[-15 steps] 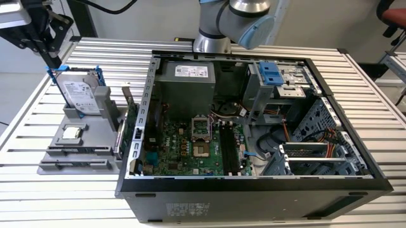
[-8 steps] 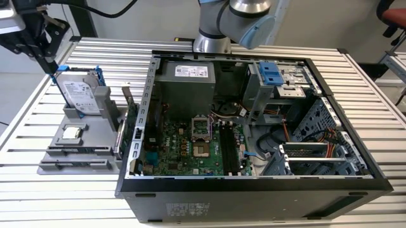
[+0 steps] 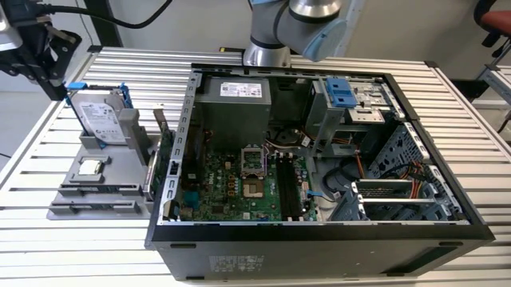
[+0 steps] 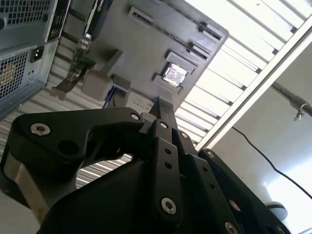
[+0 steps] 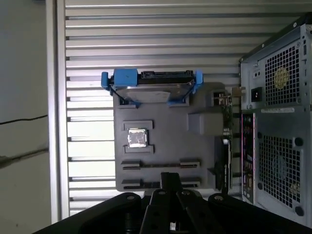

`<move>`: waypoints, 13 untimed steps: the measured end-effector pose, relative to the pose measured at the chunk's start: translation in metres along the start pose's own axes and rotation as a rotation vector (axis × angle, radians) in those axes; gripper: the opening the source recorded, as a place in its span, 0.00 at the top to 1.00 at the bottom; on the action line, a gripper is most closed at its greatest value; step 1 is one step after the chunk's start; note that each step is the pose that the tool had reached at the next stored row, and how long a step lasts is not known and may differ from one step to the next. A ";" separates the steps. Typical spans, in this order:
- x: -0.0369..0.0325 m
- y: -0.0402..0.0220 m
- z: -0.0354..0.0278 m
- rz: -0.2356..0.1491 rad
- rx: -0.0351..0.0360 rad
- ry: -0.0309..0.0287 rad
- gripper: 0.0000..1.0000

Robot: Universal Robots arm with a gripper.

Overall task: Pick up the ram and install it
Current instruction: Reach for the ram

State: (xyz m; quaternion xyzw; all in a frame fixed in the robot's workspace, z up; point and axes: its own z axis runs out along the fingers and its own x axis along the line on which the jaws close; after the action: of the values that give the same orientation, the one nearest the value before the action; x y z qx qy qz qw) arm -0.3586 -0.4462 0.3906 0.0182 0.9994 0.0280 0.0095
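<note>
Gripper [image 3: 54, 84] clenched over parts tray [image 3: 119, 176], ram not located

Exterior view: gripper is seen at 10 o'clock of the frame, hung just above the hard drive [image 3: 100, 119] in its blue frame. The drive is stood upright at the 12 o'clock end of the grey tray. A square chip [image 3: 90, 167] is laid flat on the tray at the drive's 6 o'clock. The tray is set at 9 o'clock of the open computer case [image 3: 319, 230], on the slatted table [image 3: 80, 251]. A green expansion card [image 3: 164, 155] is stood on edge between tray and case. Dark memory slots [image 3: 291, 185] are seen at 3 o'clock of the motherboard [image 3: 231, 185]. Whether the ram is seated there cannot be told.

Second wrist view: fingers [image 4: 163, 122] are seen pressed together, nothing made out between them. Tray [image 4: 141, 53] and chip [image 4: 174, 74] are seen beyond the tip, case wall [image 4: 24, 44] beside them.

First wrist view: fingertips are closed over the tray [image 5: 165, 131]. Two long tray slots [image 5: 161, 165] are seen as thin dark lines near the tip, between it and the chip [image 5: 137, 138]. Drive [image 5: 151, 87] is beyond the chip, case [image 5: 278, 122] beside the tray.
</note>
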 end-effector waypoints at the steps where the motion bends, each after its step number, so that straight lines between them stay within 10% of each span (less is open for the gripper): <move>1: 0.0003 -0.0020 0.0001 -0.001 -0.0001 0.0000 1.00; 13: 0.0040 -0.0272 0.0007 -0.015 -0.0005 0.0009 1.00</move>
State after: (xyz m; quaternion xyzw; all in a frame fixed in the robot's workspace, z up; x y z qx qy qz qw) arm -0.3636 -0.4731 0.3884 0.0106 0.9995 0.0282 0.0093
